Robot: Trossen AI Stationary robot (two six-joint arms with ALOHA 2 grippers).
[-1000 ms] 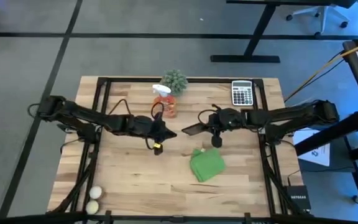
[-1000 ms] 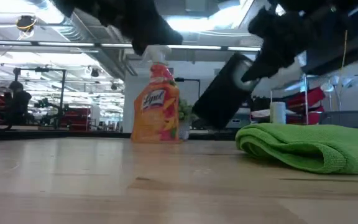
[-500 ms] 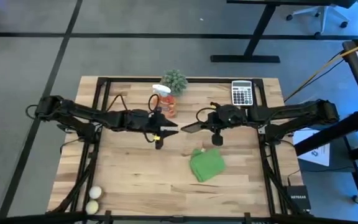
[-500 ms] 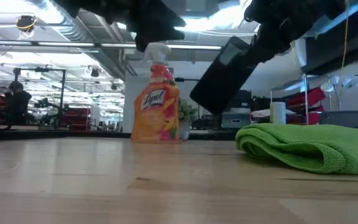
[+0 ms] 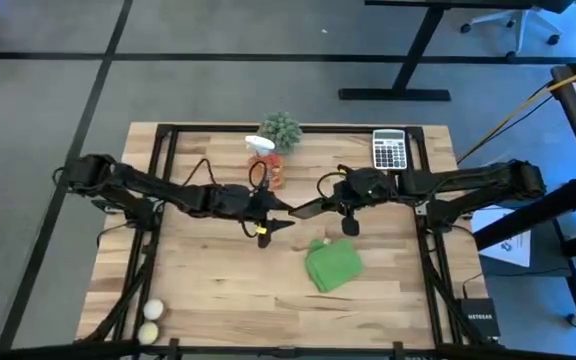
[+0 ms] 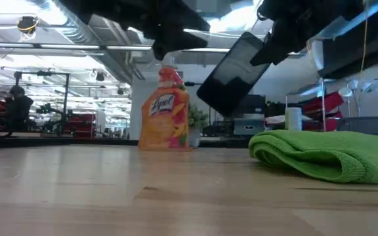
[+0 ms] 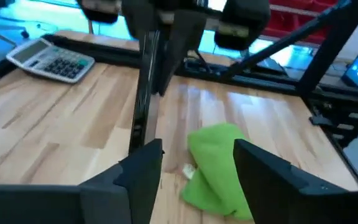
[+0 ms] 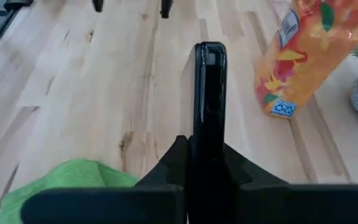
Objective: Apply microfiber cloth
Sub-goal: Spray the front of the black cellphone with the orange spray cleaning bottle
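The bright green microfiber cloth (image 5: 331,265) lies bunched on the wooden table, right of centre and toward the near edge; no gripper touches it. It also shows in the low view (image 6: 327,154). My right gripper (image 5: 330,207) hovers above the table's middle, shut on a black phone (image 5: 306,208). My left gripper (image 5: 278,215) hangs open just left of the phone's free end, with the cloth (image 7: 219,171) showing between its fingers farther off. An orange spray bottle (image 5: 266,168) stands behind both grippers. My right gripper pinches the phone between its two fingers, one on each flat face (image 8: 209,146), at the phone's end nearest the wrist. The fingers come from the table's right and lie along the phone. The phone is lifted clear, its free end (image 6: 215,98) slanting down toward the left.
A fuzzy plant ball (image 5: 280,128) sits at the far edge beside the bottle, and a calculator (image 5: 389,150) lies at the far right. Two pale balls (image 5: 151,320) rest at the near left corner. Bare wood spreads over the near left of the table (image 5: 208,290).
My left gripper has moved toward the table's right edge, nearing the phone's free end. My right gripper has raised the phone a little and carried it slightly toward the left. The cloth has stayed where it was.
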